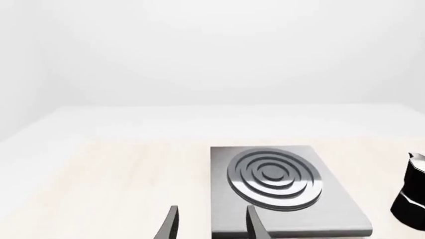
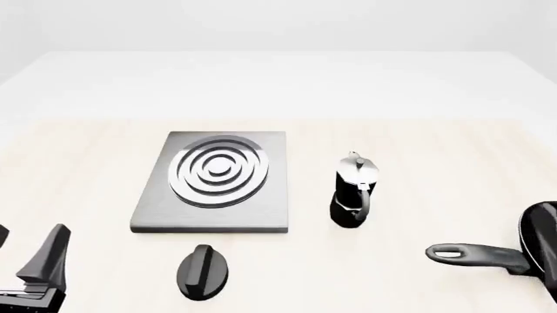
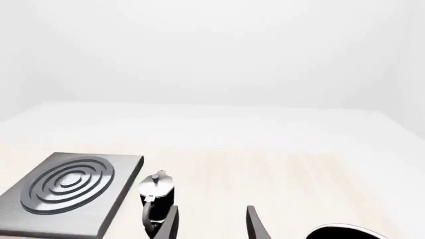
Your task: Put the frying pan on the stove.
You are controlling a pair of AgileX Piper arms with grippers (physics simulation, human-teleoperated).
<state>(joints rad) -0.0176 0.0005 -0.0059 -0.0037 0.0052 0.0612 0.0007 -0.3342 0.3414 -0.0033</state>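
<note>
Black frying pan [image 2: 538, 244] lies at worktop's right edge, well apart from stove [image 2: 213, 182]. Likely rigid, heavy at the bowl, glossy; take the handle [image 2: 474, 254] close to the bowl. Left tool [image 1: 211, 224] spread, empty; right tool [image 3: 211, 224] spread, empty.

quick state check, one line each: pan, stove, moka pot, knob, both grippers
frying pan: on the table, far right, untouched
stove: bare, nothing on it
moka pot: upright, right of stove
knob: lying on the table
left gripper: open, empty
right gripper: open, empty
</note>
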